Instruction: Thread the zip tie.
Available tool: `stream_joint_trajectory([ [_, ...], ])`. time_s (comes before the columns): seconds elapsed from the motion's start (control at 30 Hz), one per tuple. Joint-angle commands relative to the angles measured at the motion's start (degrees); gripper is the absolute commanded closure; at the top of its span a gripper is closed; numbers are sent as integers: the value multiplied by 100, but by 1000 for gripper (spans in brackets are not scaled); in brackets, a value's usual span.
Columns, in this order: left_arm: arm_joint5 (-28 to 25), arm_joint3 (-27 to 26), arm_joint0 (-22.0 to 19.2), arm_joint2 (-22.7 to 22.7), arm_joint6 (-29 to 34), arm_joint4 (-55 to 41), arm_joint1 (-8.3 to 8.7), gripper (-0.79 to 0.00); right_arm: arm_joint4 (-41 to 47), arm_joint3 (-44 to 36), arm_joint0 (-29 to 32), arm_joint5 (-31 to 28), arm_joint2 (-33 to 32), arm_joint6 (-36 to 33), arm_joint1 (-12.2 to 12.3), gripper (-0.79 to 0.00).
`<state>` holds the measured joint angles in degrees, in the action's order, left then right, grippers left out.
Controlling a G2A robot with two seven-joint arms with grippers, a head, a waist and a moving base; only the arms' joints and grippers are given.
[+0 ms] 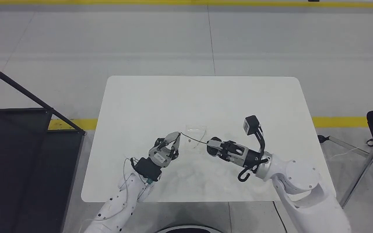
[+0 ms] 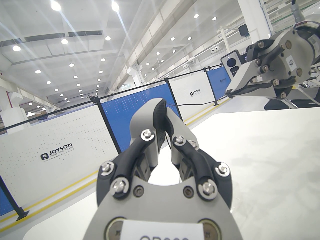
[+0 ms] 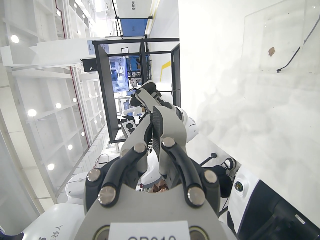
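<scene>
First, from above: the white surface (image 1: 145,105) has both arms over it, close to the middle and a bit nearer the robot's edge. The left gripper (image 1: 176,137) and the right gripper (image 1: 209,145) point at each other. A thin black zip tie (image 1: 194,139) runs between them like a little bridge, up off the surface. A small clear box (image 1: 196,128) sits just behind the zip tie, toward the far edge.

Next, the left wrist view. The left gripper (image 2: 163,108) has its fingers (image 2: 175,126) pressed together on one end of the zip tie (image 2: 197,104). The tie goes through the air to the right gripper (image 2: 228,92). That one's fingers are also squeezed tight on the tie. The surface (image 2: 262,151) lies below both.

Last, the right wrist view. The right gripper (image 3: 153,109) has its fingers together. Just past it is the left gripper (image 3: 148,87), with a bit of zip tie (image 3: 170,91) sticking out. Farther off on the surface (image 3: 225,101) is the clear box (image 3: 275,21). Inside it lie another black strip (image 3: 290,59) and a small brown bit (image 3: 271,51).
</scene>
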<state>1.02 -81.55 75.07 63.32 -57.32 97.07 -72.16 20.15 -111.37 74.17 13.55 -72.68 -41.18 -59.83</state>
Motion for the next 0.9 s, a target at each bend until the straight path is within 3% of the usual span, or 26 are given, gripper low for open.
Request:
stream_joint_trajectory([
  [0.0,-36,-85,29,12,136,-28,0,0,-14,-16,45,-27,-57,-26,10,0],
  [0.5,-1182,-342,158,246,288,-140,101,0,-428,-307,499,-280,-367,-510,116,0],
  [0.87,-1394,-365,173,243,279,219,154,0,-449,-311,473,-243,-301,-453,115,0],
])
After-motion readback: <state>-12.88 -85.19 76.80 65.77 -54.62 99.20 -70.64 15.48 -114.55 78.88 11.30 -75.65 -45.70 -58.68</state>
